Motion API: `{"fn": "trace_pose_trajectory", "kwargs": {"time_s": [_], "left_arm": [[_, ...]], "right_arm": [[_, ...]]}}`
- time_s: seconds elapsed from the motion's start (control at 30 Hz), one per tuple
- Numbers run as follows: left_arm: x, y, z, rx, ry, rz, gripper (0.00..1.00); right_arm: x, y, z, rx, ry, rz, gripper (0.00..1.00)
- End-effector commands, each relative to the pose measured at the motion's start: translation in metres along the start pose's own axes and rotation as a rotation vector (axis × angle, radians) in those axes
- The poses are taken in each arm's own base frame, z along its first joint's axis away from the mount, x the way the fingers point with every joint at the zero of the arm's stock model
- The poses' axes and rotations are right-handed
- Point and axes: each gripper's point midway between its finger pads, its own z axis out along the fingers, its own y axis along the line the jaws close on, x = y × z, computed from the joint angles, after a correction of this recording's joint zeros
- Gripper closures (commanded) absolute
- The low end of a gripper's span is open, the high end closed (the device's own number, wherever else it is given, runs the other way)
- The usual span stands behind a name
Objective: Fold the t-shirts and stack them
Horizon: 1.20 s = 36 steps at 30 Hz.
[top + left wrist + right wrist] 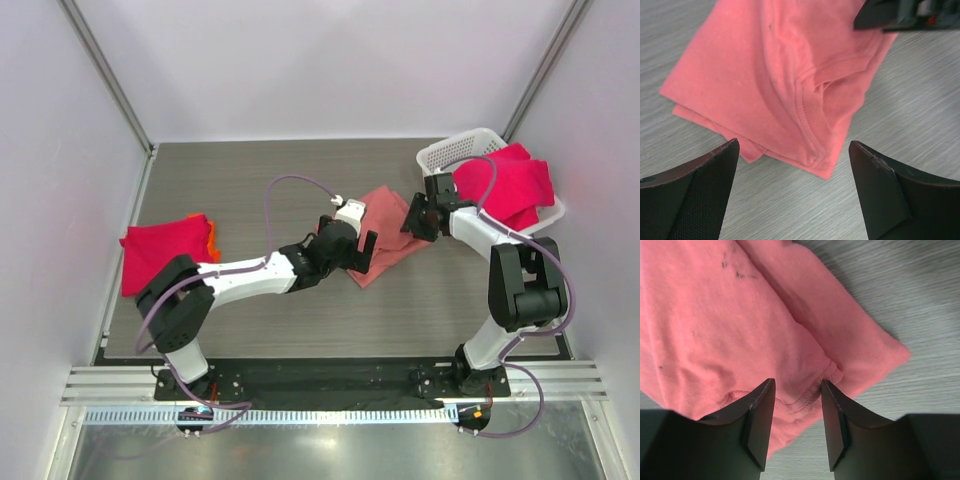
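Desk (250, 180): grey wood-grain, enclosed by plain white walls (330, 60). The salmon-pink t-shirt (385, 210) lies folded at centre. The left hand (794, 145) hovers over it, fingers wide apart. The right hand (796, 385) sits at its hem, fingers narrowly apart. Folded red t-shirts (160, 245) lie far left; another red t-shirt (515, 185) fills the white basket (450, 150).

Bright even light, soft shadows, sharp

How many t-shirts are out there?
3: a folded red one at the far left, a salmon-pink one in the middle, a red heap in the white basket at right. Others may lie hidden beneath.
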Motion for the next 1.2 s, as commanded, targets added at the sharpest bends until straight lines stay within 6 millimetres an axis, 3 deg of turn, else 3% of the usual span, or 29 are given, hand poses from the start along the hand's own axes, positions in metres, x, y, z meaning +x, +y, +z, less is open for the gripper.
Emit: {"fn": "trace_pose_trajectory", "kwargs": {"time_s": [0.0, 0.1, 0.2, 0.3, 0.37, 0.47, 0.67, 0.87, 1.17], "left_arm": [[-0.005, -0.001, 0.005, -0.034, 0.010, -0.013, 0.10], [0.002, -0.001, 0.010, -0.046, 0.037, -0.020, 0.11], [0.012, -0.011, 0.015, -0.002, 0.076, -0.040, 0.15], [0.023, -0.019, 0.019, 0.031, 0.113, -0.055, 0.19], [0.027, -0.021, 0.020, 0.040, 0.127, -0.060, 0.20], [0.032, -0.022, 0.017, 0.044, 0.136, -0.060, 0.20], [0.037, -0.028, 0.019, 0.050, 0.149, -0.049, 0.26], [0.043, -0.031, 0.025, 0.039, 0.177, -0.029, 0.39], [0.050, -0.034, 0.032, 0.014, 0.214, 0.024, 0.44]], "right_arm": [[-0.026, 0.019, -0.008, -0.091, -0.078, 0.032, 0.52], [-0.019, 0.018, -0.002, -0.095, -0.048, 0.037, 0.49], [-0.014, 0.019, 0.004, -0.104, -0.030, 0.041, 0.53], [-0.015, 0.017, -0.002, -0.097, -0.047, 0.044, 0.54], [-0.008, 0.013, -0.005, -0.101, -0.044, 0.050, 0.51], [0.001, 0.013, -0.012, -0.124, -0.045, 0.066, 0.37], [0.007, 0.010, -0.023, -0.136, -0.072, 0.079, 0.36], [0.002, 0.014, -0.020, -0.150, -0.077, 0.082, 0.45], [-0.003, 0.020, -0.006, -0.158, -0.050, 0.087, 0.58]]}}
